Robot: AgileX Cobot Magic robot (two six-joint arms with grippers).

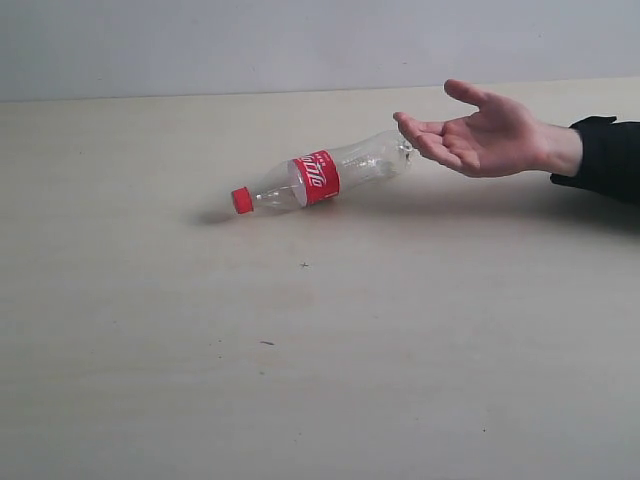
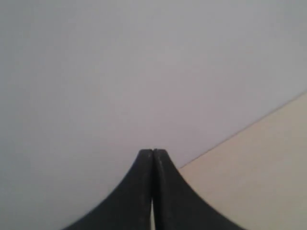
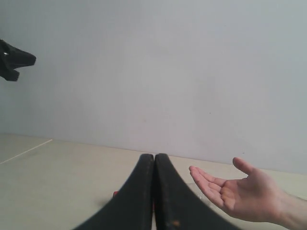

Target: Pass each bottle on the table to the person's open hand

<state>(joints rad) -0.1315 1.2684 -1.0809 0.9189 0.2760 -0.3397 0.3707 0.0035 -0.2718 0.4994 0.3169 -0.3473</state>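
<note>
The clear bottle (image 1: 325, 177) lies on the bench (image 1: 300, 400), cap leftward, base beside the person's open hand (image 1: 490, 135). The right claw (image 3: 154, 156), facing it, and the left claw (image 2: 153, 152) are closed, empty.

A plain wall (image 1: 300, 45) is standing at the back of the scene, its pale grey-white face stretching the whole width of the exterior view and its foot running in a nearly level line across it. In the left wrist view it is filling most of the picture in soft blur. In the right wrist view it is again taking up the greater part, looking smooth and evenly lit.
</note>
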